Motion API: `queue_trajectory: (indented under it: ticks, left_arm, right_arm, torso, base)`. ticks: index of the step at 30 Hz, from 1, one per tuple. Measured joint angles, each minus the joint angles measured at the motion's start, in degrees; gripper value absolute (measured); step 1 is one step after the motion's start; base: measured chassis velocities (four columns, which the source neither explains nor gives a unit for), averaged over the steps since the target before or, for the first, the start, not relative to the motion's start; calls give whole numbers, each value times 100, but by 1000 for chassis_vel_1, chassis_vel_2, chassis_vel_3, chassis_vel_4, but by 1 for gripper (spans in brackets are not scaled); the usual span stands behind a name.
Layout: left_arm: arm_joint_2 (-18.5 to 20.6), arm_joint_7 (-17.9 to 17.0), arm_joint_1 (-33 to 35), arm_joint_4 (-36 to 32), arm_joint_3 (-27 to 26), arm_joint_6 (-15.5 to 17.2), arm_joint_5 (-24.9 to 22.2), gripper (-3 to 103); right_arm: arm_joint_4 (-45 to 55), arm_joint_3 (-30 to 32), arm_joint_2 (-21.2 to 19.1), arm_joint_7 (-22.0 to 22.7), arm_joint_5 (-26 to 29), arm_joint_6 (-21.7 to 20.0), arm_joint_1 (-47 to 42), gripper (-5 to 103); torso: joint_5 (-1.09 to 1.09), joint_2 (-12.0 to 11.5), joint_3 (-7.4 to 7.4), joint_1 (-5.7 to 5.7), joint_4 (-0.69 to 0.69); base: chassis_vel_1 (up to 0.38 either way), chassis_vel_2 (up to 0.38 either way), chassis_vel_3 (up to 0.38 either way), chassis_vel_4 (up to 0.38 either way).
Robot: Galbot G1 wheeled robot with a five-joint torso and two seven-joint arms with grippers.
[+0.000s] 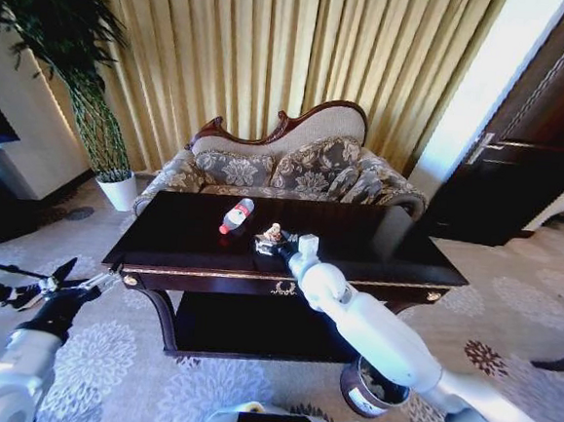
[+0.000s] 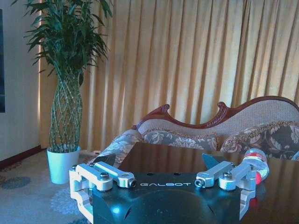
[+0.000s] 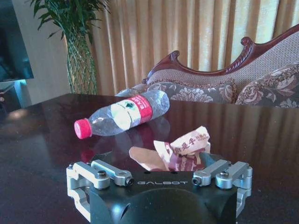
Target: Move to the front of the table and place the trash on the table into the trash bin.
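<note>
The robot stands in front of the table, so the drive seems done. The cleaning is only at its start, as far as can be judged: the bottle and the wrapper both lie on the table top, and whether the bin already holds trash cannot be told.

The right arm reaches over the front rail, and the right pincer is at the wrapper, near the middle of the table. In the right wrist view the pincer is spread, with the wrapper between its two sides; it does not pinch it yet. The left pincer is spread too and is held above the height of the table top at about 8 o'clock from the table, well apart from the trash.

The wrapper is a crumpled piece of pinkish-white paper with red print, loose and light. The bottle lies on its side at about 11 o'clock from the wrapper, near it but apart. It is clear plastic with a red and white label and a red cap, and it looks empty.

The bin stands on the carpet at about 5 o'clock from the table, under the right arm. What is left: to grip the wrapper, carry it to the bin, then the bottle.
</note>
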Motion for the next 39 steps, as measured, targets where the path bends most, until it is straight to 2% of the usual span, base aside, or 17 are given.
queue_trajectory:
  ticks: [3, 4, 7, 8, 10, 12, 13, 17, 18, 21, 23, 26, 29, 32, 33, 35, 39]
  left_arm:
    - [-10, 0, -1, 0, 1, -1, 0, 100]
    - [-13, 0, -1, 1, 1, -2, 0, 100]
    - [-14, 0, -1, 1, 0, -2, 0, 100]
    - [-14, 0, -4, 2, 0, -2, -1, 100]
    - [-12, 0, -9, 2, 2, -2, -1, 100]
    - [-5, 0, -15, 2, 11, -2, -4, 100]
    - [-5, 0, -15, 2, 11, -2, -4, 100]
    - [20, 3, -15, 3, 12, -2, -8, 100]
    - [20, 3, -15, 3, 12, -2, -8, 100]
    - [25, 6, -10, 3, 7, -2, -13, 100]
    - [28, 6, -10, 3, 5, -2, -14, 100]
    - [34, 7, -10, 3, 0, -1, -18, 100]
    - [32, 8, -5, 3, 0, -2, -20, 100]
    - [33, 10, -3, 3, 1, -1, -20, 100]
    - [37, 10, -3, 3, 1, -2, -20, 100]
    - [40, 11, -3, 3, 2, -2, -18, 100]
    - [44, 17, -7, 3, 28, -2, -14, 100]
  right_arm:
    - [-23, 1, 25, -1, -24, 0, -5, 102]
    - [-54, 6, 38, -1, -50, 1, 8, 94]
    - [-92, 28, 46, -1, -68, 8, 65, 89]
    - [-107, 41, 47, -1, -72, 13, 94, 78]
    - [-114, 45, 48, -1, -73, 16, 108, 78]
    - [-128, 53, 49, -1, -76, 19, 126, 66]
    - [-128, 53, 49, -1, -76, 19, 126, 66]
    - [-135, 59, 45, -1, -84, 23, 136, 45]
    - [-135, 59, 45, -1, -84, 23, 136, 45]
    - [-134, 59, 43, -1, -92, 24, 139, 28]
    - [-135, 59, 43, 0, -96, 24, 139, 28]
    - [-133, 62, 42, 0, -102, 25, 133, 18]
    - [-120, 99, 42, -1, -126, 26, 62, 3]
    - [-91, 132, 32, -7, -129, 26, 9, -3]
    - [-68, 155, 18, -14, -129, 18, -16, 3]
    - [-52, 174, 6, -18, -129, 7, -32, 3]
    - [14, 238, -59, -29, -111, -15, -50, 24]
  torso:
    - [0, 0, 0, 0, 0]
    - [0, 0, 0, 0, 0]
    - [0, 0, 0, 0, 0]
    - [0, 0, 0, 0, 0]
    - [0, 0, 0, 0, 0]
    - [0, 0, 0, 0, 0]
    - [0, 0, 0, 0, 0]
    - [0, 0, 0, 0, 0]
    - [0, 0, 0, 0, 0]
    - [0, 0, 0, 0, 0]
    - [0, 0, 0, 0, 0]
    - [0, 0, 0, 0, 0]
    - [0, 0, 0, 0, 0]
    - [0, 0, 0, 0, 0]
    - [0, 0, 0, 0, 0]
    - [0, 0, 0, -1, 0]
    - [0, 0, 0, -1, 0]
  base:
    - [0, 0, 0, 0]
    - [0, 0, 0, 0]
    - [0, 0, 0, 0]
    - [0, 0, 0, 0]
    - [0, 0, 0, 0]
    - [0, 0, 0, 0]
    - [0, 0, 0, 0]
    - [0, 0, 0, 0]
    - [0, 0, 0, 0]
    - [0, 0, 0, 0]
    - [0, 0, 0, 0]
    - [0, 0, 0, 0]
    - [0, 0, 0, 0]
    - [0, 0, 0, 0]
    - [0, 0, 0, 0]
    - [0, 0, 0, 0]
    - [0, 0, 0, 0]
